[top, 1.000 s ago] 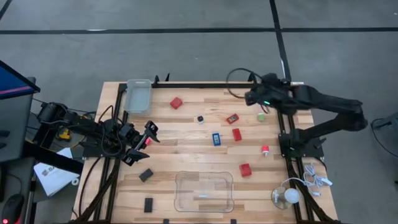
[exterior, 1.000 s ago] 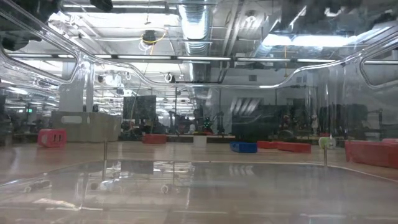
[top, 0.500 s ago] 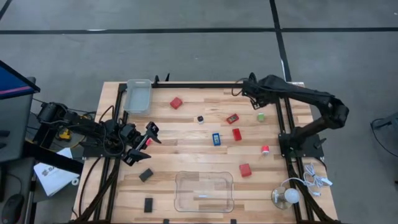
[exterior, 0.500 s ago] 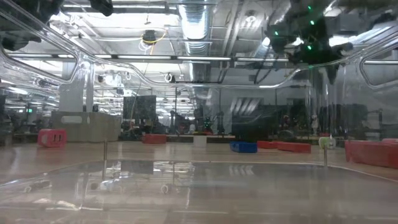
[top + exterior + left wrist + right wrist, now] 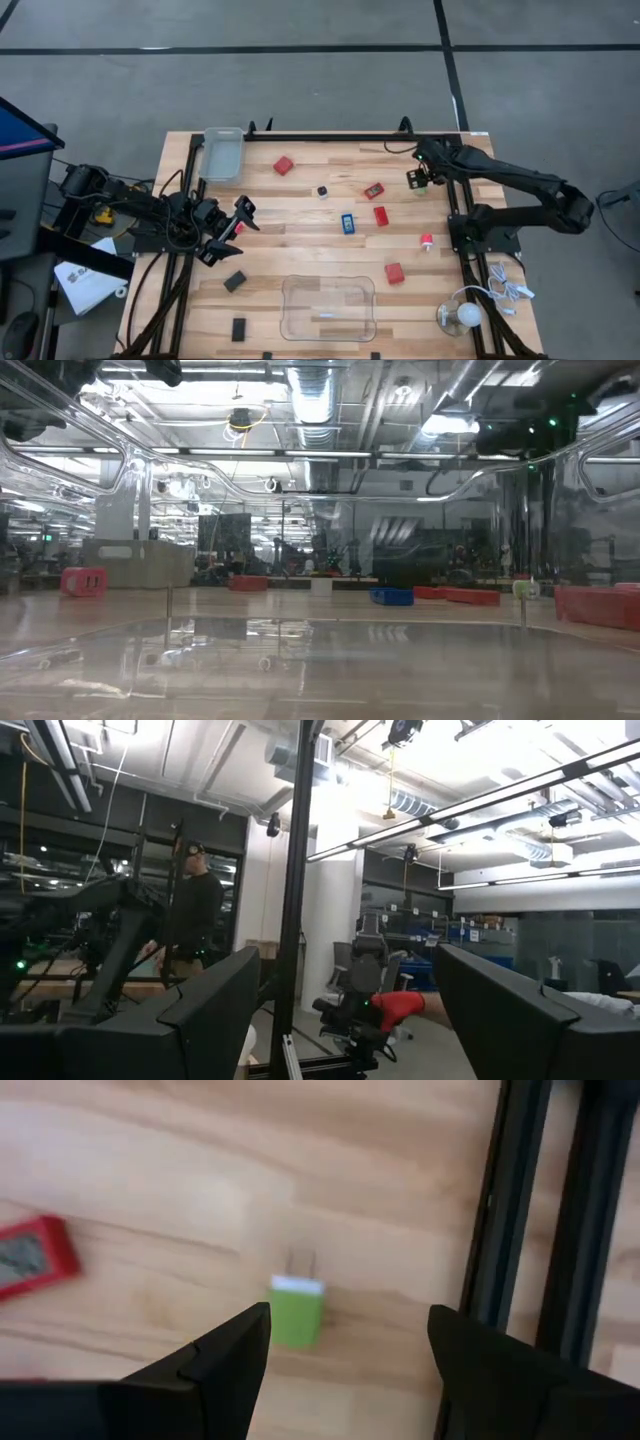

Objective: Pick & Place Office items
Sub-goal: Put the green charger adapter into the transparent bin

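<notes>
Small office items lie scattered on the wooden table: red blocks (image 5: 284, 165) (image 5: 381, 216) (image 5: 394, 273), a blue piece with a pale centre (image 5: 347, 222), flat black rectangles (image 5: 234, 281) (image 5: 239, 328), and a green piece (image 5: 296, 1312) with a white end and two prongs. My right gripper (image 5: 420, 178) is open and points down over the green piece, one finger on either side of it, apart from it. My left gripper (image 5: 228, 230) is open at the table's left edge. A small red bit (image 5: 400, 1005) shows between its fingers; whether it touches them I cannot tell.
One clear tray (image 5: 328, 308) sits at the near edge and another (image 5: 223, 152) at the far left corner. A white bulb with a cable (image 5: 467, 316) lies at the near right corner. The black frame rail (image 5: 500, 1230) runs close beside the green piece. A person stands in the room beyond.
My right arm has swung from the table's far edge toward the near and right side. Its gripper now hangs over the green piece. My left arm has kept still, and no item has moved.
</notes>
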Robot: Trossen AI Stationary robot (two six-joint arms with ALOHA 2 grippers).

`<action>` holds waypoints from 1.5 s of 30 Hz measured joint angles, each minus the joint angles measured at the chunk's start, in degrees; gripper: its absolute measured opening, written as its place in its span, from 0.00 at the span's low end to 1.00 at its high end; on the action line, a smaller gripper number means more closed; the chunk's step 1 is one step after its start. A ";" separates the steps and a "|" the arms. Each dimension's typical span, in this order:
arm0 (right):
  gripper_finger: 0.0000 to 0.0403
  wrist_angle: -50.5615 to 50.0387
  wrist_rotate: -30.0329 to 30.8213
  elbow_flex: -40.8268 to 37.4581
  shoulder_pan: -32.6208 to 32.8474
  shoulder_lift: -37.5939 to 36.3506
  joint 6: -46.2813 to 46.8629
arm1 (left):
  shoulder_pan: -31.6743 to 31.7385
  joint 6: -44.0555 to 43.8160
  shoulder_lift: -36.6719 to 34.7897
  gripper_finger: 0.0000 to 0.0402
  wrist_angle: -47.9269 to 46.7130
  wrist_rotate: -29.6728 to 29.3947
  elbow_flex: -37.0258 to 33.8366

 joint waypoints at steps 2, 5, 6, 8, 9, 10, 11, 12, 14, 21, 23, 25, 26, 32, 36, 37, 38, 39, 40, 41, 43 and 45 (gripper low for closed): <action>0.66 1.46 -0.84 -2.19 -0.37 -0.25 0.73 | 0.00 0.04 0.00 0.74 -0.01 -0.19 0.00; 0.66 6.79 -3.46 -5.48 0.09 -0.06 1.19 | 0.00 0.05 -0.02 0.74 0.01 -1.05 0.00; 0.66 8.48 -4.12 -6.23 0.32 0.35 1.45 | 0.00 0.07 -0.02 0.74 -0.03 -1.11 0.00; 0.66 10.57 -4.32 -7.07 0.68 1.09 1.81 | 0.00 0.01 -0.02 0.74 0.00 -1.13 0.00; 0.66 11.05 -4.28 -7.26 0.56 1.79 1.81 | 0.00 -0.06 -0.02 0.74 -0.01 -1.11 0.00; 0.66 11.50 -4.28 -7.42 0.39 2.56 1.80 | 0.00 -0.07 -0.02 0.74 -0.01 -1.11 0.00; 0.66 11.71 -4.31 -7.58 0.32 3.27 1.85 | 0.00 -0.08 -0.02 0.74 -0.01 -1.11 0.00; 0.66 12.16 -4.34 -7.67 0.41 4.03 1.97 | 0.00 -0.08 -0.02 0.74 0.01 -1.11 0.00; 0.66 13.06 -4.42 -7.69 0.55 5.66 1.97 | 0.00 0.00 -0.02 0.74 -0.03 -1.11 0.00; 0.66 17.77 -4.42 -7.69 0.55 11.85 1.96 | 0.00 0.03 -0.02 0.74 -0.03 -1.11 0.00; 0.66 18.52 -4.44 -7.69 0.54 13.64 1.70 | 0.00 0.04 -0.02 0.74 -0.05 -1.11 0.00; 0.66 18.94 -4.38 -7.69 0.52 15.08 1.53 | 0.00 0.05 -0.02 0.74 -0.03 -1.11 0.00; 0.66 19.22 -4.38 -7.66 0.46 15.62 1.35 | 0.00 0.05 -0.02 0.74 -0.05 -1.11 0.00; 0.66 19.97 -3.96 -7.63 0.42 15.97 0.41 | 0.00 0.05 -0.02 0.74 -0.07 -1.11 0.00; 0.66 20.94 -3.77 -7.73 0.40 14.94 0.43 | 0.00 0.05 -0.02 0.74 -0.08 -1.11 0.00; 0.65 20.80 -3.68 -7.73 0.40 14.79 0.43 | 0.00 0.05 -0.02 0.74 -0.06 -1.11 0.00; 0.65 20.80 -3.57 -7.73 0.40 14.82 0.43 | 0.00 0.04 -0.02 0.74 -0.05 -1.11 0.00; 0.63 20.84 -3.57 -7.73 0.33 14.85 0.43 | 0.00 0.01 -0.02 0.74 -0.08 -1.11 0.00; 0.62 20.92 -3.57 -7.73 0.20 14.83 0.43 | 0.00 -0.05 -0.02 0.74 -0.08 -1.11 0.00; 0.60 21.07 -3.58 -7.73 0.03 14.83 0.42 | 0.00 -0.08 -0.02 0.74 -0.09 -1.11 0.00; 0.56 20.96 -3.58 -7.73 -0.36 14.83 0.21 | 0.00 -0.08 -0.02 0.74 -0.38 -1.09 0.00; 0.51 20.68 -3.83 -7.73 -0.78 14.83 0.00 | 0.00 -0.08 -0.02 0.74 -0.51 -1.11 0.00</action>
